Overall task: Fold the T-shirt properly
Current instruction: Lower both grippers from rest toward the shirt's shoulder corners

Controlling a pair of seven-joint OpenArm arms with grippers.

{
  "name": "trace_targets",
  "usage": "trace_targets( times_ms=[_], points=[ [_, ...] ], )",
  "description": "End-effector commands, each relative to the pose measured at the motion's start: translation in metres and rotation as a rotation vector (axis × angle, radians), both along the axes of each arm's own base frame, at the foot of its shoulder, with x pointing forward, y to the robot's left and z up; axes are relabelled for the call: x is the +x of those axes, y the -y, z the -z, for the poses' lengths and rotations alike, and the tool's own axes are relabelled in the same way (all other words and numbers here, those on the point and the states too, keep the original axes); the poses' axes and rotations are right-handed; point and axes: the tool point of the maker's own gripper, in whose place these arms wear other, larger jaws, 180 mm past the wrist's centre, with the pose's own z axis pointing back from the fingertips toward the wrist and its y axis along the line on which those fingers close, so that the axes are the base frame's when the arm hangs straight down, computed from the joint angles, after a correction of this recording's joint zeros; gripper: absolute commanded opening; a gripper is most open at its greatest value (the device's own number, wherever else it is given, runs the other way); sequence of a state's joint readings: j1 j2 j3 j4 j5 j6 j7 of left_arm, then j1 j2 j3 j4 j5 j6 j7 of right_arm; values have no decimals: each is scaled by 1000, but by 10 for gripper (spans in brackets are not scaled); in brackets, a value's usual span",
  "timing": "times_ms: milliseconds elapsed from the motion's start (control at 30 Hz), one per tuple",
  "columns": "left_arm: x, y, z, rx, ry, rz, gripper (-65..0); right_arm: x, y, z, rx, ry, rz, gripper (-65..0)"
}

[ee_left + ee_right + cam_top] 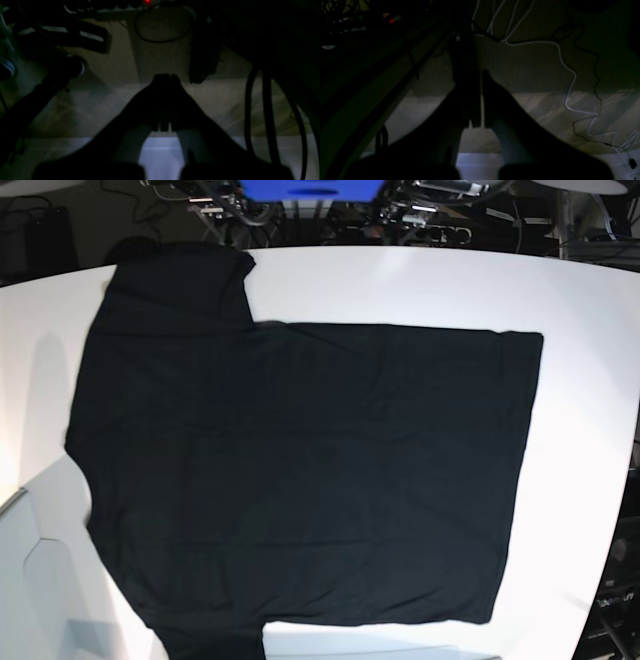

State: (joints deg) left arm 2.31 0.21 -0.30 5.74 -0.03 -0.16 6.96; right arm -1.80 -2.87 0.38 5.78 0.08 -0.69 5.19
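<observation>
We see T-shirt [300, 470] spread flat on white table [590, 430], plain black side up, sleeves toward base view's left. Left end effector [165, 78] and right end effector [475, 75] both pinched together, empty, off table above floor. We judge cloth soft, light, limp; best pinched at sleeve or hem corners.

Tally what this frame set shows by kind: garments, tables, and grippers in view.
Black T-shirt, spread flat: 1
White table: 1
Grippers, each seen from its own wrist camera and at base view's top edge, both shut: 2 (left gripper, right gripper)
Total: 4
</observation>
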Motion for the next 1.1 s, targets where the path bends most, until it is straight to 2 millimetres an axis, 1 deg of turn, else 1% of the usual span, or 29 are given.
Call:
trace_targets(
  times_ms=[0, 133, 167, 200, 300, 367, 400, 433, 467, 500, 567, 667, 733, 767, 1067],
  points=[
    [0, -2, 0, 10, 0, 0, -650, 0, -3, 0, 17, 2, 7, -650],
    [0, -2, 0, 9, 1, 4, -650, -8, -3, 0, 17, -8, 7, -650],
    [0, -2, 0, 9, 1, 4, -650, -15, -3, 0, 17, -19, 7, -650],
    [0, -2, 0, 9, 1, 4, -650, -17, -3, 0, 17, -22, 7, -650],
    [0, -2, 0, 9, 3, 4, -650, -19, -4, 0, 19, -25, -1, -650],
    [1, -2, 0, 8, 4, 7, -650, -20, 1, 0, 11, -26, -1, -650],
    [2, -3, 0, 9, 7, 7, -650, -20, 9, 0, -1, -27, 4, -650],
    [7, -2, 0, 8, 19, 6, -650, -21, 12, 1, -6, -28, 3, -650],
    [15, -2, -1, 7, 41, 4, -650, -21, 12, 1, -6, -28, 2, -650],
    [20, -3, -1, 8, 55, 3, -650, -23, 12, 1, -5, -34, -3, -650],
    [17, -4, -2, 9, 62, 2, -650, -30, 14, 1, -8, -48, -5, -650],
    [14, -2, -2, 6, 61, 7, -650, -34, 15, 0, -10, -54, -8, -650],
    [6, -2, -3, 6, 53, 8, -650, -32, 15, 0, -10, -46, -9, -650],
    [4, -2, -3, 6, 51, 8, -650, -34, 15, 0, -10, -49, -9, -650],
    [4, -5, -3, 10, 53, 9, -650, -32, 18, -10, -14, -48, -7, -650]
  ],
)
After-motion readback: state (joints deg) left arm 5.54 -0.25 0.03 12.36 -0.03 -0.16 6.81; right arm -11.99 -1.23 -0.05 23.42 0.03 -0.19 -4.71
